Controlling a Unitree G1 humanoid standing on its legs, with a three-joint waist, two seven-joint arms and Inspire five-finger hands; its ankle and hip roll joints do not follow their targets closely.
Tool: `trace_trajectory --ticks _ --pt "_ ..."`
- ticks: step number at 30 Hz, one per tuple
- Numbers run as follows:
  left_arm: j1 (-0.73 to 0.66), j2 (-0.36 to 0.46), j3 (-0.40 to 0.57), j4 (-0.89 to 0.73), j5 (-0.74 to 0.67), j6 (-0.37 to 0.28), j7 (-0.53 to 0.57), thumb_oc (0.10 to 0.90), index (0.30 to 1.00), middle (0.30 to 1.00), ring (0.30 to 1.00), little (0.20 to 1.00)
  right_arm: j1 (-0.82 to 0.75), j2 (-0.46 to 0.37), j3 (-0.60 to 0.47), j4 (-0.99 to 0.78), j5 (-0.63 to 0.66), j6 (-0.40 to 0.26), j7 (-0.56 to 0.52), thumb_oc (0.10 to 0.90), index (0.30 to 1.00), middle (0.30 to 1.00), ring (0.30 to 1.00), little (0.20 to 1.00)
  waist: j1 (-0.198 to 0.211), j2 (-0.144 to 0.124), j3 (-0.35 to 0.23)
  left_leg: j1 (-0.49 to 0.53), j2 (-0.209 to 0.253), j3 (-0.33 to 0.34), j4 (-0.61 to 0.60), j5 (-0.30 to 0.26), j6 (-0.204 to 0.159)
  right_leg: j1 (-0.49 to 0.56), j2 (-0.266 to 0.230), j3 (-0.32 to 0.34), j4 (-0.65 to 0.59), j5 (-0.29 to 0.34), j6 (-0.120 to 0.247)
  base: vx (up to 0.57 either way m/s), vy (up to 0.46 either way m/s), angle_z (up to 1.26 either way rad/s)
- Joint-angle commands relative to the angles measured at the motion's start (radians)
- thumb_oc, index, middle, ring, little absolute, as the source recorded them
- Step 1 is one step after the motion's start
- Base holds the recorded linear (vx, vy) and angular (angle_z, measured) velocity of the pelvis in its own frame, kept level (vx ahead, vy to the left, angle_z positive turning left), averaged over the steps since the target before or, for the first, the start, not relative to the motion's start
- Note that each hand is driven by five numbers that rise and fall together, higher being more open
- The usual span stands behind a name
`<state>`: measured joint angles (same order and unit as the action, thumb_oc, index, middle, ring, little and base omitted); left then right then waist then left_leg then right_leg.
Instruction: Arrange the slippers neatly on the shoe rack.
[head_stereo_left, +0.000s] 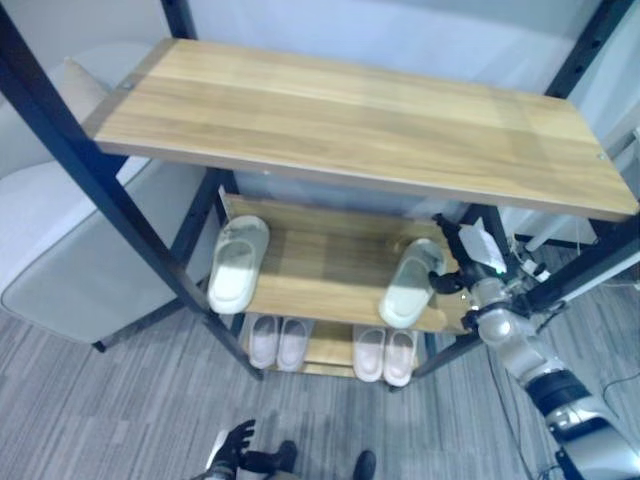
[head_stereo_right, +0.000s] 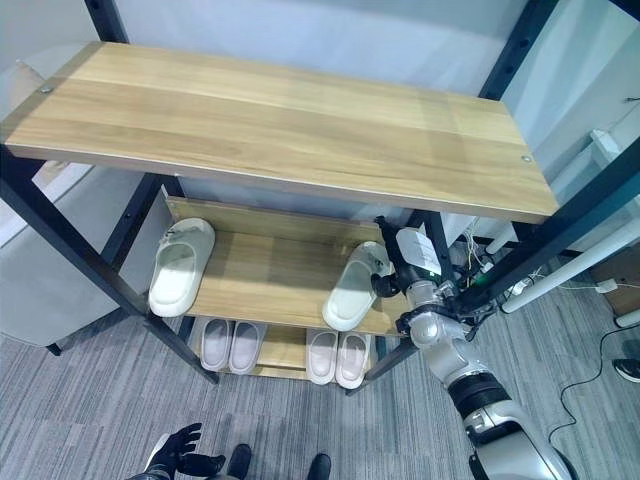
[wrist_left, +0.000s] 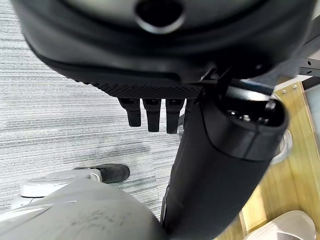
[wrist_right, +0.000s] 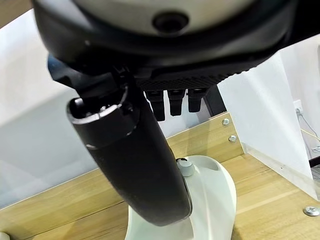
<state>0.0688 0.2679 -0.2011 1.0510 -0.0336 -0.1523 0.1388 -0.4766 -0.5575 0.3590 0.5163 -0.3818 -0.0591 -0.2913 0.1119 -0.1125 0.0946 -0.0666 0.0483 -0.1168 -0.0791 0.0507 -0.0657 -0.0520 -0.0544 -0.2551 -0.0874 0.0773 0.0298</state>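
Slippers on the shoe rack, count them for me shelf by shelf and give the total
Top shelf: 0
Middle shelf: 2, a left slipper and a right slipper at the right robot hand
Bottom shelf: 4, two pairs
Total: 6

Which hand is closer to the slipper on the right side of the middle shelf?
Right. The right hand is at that slipper, thumb on its toe end. The left hand hangs low over the carpet, well below the shelf.
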Motion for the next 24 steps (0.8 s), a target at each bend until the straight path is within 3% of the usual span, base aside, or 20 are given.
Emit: trace_trajectory --ticks 1,8,9,10,11,12,13,14,24 --pt "-0.021 -0.007 -0.057 0.036 0.006 -0.013 -0.015 0.800 0.900 0.900 0.900 0.900 -0.055 -0.037 -0.020 -0.031 0.019 -0.022 -0.017 0.800 0.900 0.900 0.900 0.900 0.011 0.002 -0.031 -0.006 -0.021 0.051 -0.008 -0.037 0.011 0.048 -0.043 0.040 0.016 -0.071 0.085 0.00 0.000 0.00" --pt "-0.018 -0.005 -0.060 0.045 0.000 -0.010 -0.017 0.800 0.900 0.900 0.900 0.900 -0.074 -0.010 0.007 0.042 0.051 -0.020 -0.007 0.800 0.900 0.900 0.900 0.900 0.014 0.004 -0.026 -0.008 -0.020 0.051 -0.008 -0.037 0.013 0.043 -0.044 0.042 0.016 -0.070 0.086 0.00 0.000 0.00" --pt "-0.019 -0.003 -0.061 0.047 -0.007 -0.011 -0.015 0.800 0.900 0.900 0.900 0.900 -0.086 0.007 0.017 0.068 0.069 -0.018 -0.004 0.764 0.846 0.846 0.846 0.846 0.020 0.003 -0.022 -0.012 -0.020 0.050 -0.008 -0.035 0.013 0.040 -0.043 0.042 0.016 -0.068 0.087 0.00 0.000 0.00" --pt "-0.019 -0.001 -0.062 0.047 -0.009 -0.011 -0.014 0.800 0.900 0.900 0.900 0.900 -0.090 0.013 0.022 0.084 0.073 -0.017 -0.003 0.673 0.709 0.709 0.709 0.709 0.022 0.001 -0.021 -0.013 -0.021 0.050 -0.008 -0.035 0.013 0.039 -0.044 0.041 0.016 -0.067 0.087 0.00 0.000 0.00" --pt "-0.019 -0.001 -0.061 0.047 -0.009 -0.011 -0.014 0.800 0.900 0.900 0.900 0.900 -0.091 0.013 0.023 0.086 0.074 -0.018 -0.004 0.673 0.709 0.709 0.709 0.709 0.021 0.001 -0.021 -0.013 -0.021 0.050 -0.008 -0.035 0.013 0.039 -0.044 0.041 0.016 -0.067 0.087 0.00 0.000 0.00" --pt "-0.020 0.001 -0.061 0.052 -0.011 -0.011 -0.014 0.800 0.900 0.900 0.900 0.900 -0.101 0.026 0.031 0.116 0.086 -0.015 -0.001 0.587 0.580 0.580 0.580 0.580 0.028 -0.002 -0.017 -0.016 -0.021 0.047 -0.008 -0.034 0.014 0.039 -0.043 0.037 0.017 -0.068 0.087 0.00 0.000 0.00" --pt "-0.019 0.002 -0.058 0.054 -0.013 -0.011 -0.013 0.800 0.900 0.900 0.900 0.900 -0.105 0.028 0.032 0.119 0.090 -0.015 -0.001 0.416 0.324 0.324 0.324 0.324 0.029 -0.004 -0.016 -0.017 -0.021 0.047 -0.008 -0.033 0.014 0.038 -0.043 0.037 0.016 -0.068 0.087 0.00 0.000 0.00" --pt "-0.020 0.003 -0.057 0.057 -0.014 -0.010 -0.013 0.800 0.900 0.900 0.900 0.900 -0.107 0.032 0.035 0.123 0.096 -0.015 0.001 0.400 0.300 0.300 0.300 0.300 0.031 -0.006 -0.015 -0.018 -0.021 0.045 -0.008 -0.033 0.014 0.037 -0.042 0.035 0.017 -0.068 0.087 0.00 0.000 0.00" --pt "-0.017 0.013 -0.042 0.073 -0.020 -0.005 -0.014 0.800 0.900 0.900 0.900 0.900 -0.114 0.041 0.030 0.125 0.123 -0.026 -0.001 0.400 0.300 0.300 0.300 0.300 0.055 -0.032 -0.004 -0.024 -0.019 0.030 -0.008 -0.029 0.013 0.036 -0.042 0.016 0.025 -0.070 0.087 0.00 -0.004 0.01"
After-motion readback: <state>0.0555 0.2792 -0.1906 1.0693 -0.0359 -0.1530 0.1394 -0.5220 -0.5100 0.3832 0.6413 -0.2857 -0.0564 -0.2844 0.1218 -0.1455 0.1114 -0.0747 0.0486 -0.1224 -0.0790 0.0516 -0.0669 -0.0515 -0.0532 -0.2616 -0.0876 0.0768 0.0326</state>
